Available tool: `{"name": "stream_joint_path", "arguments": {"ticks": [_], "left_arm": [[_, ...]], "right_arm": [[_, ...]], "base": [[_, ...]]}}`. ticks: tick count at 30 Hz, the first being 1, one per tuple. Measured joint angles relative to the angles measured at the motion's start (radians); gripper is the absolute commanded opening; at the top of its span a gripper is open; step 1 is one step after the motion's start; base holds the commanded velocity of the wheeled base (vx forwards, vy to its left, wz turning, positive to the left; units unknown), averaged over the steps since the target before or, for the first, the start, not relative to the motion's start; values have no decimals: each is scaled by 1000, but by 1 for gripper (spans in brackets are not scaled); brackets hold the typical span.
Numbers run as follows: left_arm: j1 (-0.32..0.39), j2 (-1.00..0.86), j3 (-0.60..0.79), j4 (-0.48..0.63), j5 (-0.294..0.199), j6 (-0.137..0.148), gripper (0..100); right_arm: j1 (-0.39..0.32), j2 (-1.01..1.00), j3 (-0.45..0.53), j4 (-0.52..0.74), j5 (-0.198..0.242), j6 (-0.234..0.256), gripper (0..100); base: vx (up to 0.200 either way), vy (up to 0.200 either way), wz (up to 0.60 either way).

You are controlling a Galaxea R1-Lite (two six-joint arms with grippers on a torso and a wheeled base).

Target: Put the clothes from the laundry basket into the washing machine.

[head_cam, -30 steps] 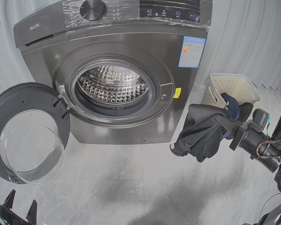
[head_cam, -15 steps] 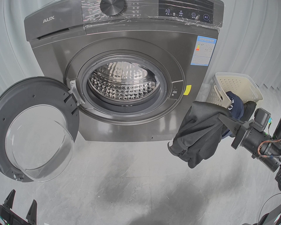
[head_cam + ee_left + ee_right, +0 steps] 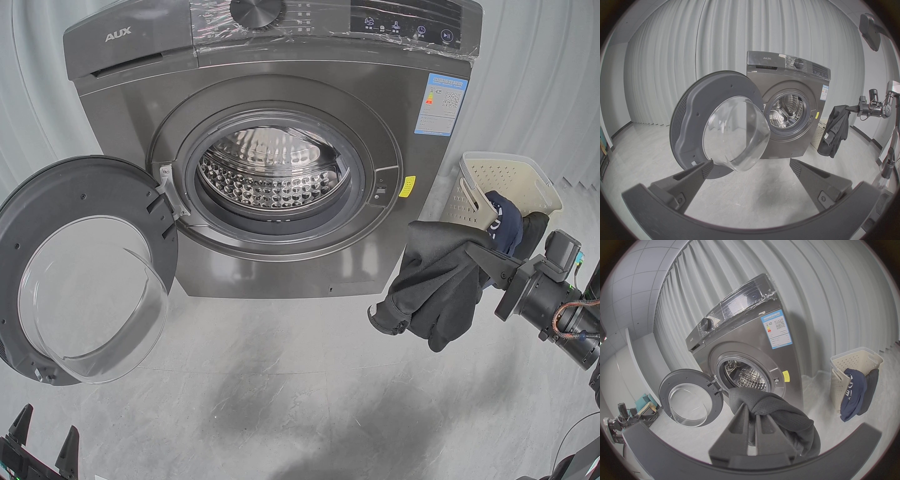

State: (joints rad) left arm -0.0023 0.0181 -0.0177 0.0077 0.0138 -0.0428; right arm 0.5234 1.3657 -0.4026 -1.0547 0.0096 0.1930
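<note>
**Examiner:** Head view?

**Inspector:** The right tool [image 3: 481,259] is clamped on a dark garment [image 3: 434,284], which hangs clear of the floor. The laundry basket [image 3: 500,178] stands just behind the tool, with a navy garment [image 3: 505,222] draped over its rim. The washing machine [image 3: 275,69] stands well ahead, its door [image 3: 81,187] swung wide.

**Examiner:** Left wrist view?

**Inspector:** The left tool [image 3: 750,162] holds nothing. Its fingers are apart, and it sits low, far from the garment.

**Examiner:** Right wrist view?

**Inspector:** The fingers are pressed together on the cloth. The drum [image 3: 743,376] gapes beyond the fingertips.

**Examiner:** Step in hand?

**Inspector:** Judged to be the carry: the garment is lifted but not loaded. The next move calls for taking the tool to the drum mouth and getting the trailing cloth over the lip before letting go.
</note>
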Motion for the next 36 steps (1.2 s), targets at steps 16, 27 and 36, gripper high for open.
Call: {"name": "stream_joint_path", "arguments": {"ticks": [16, 27, 36], "left_arm": [[1, 0, 0, -1, 0, 6, 100], [1, 0, 0, -4, 0, 23, 100], [4, 0, 0, -4, -13, 52, 100]], "right_arm": [[52, 24, -20, -3, 0, 21, 0], [92, 97, -99, -6, -26, 53, 0], [164, 202, -233, -31, -99, 95, 0]], "base": [[0, -25, 0], [0, -18, 0], [0, 0, 0]]}}
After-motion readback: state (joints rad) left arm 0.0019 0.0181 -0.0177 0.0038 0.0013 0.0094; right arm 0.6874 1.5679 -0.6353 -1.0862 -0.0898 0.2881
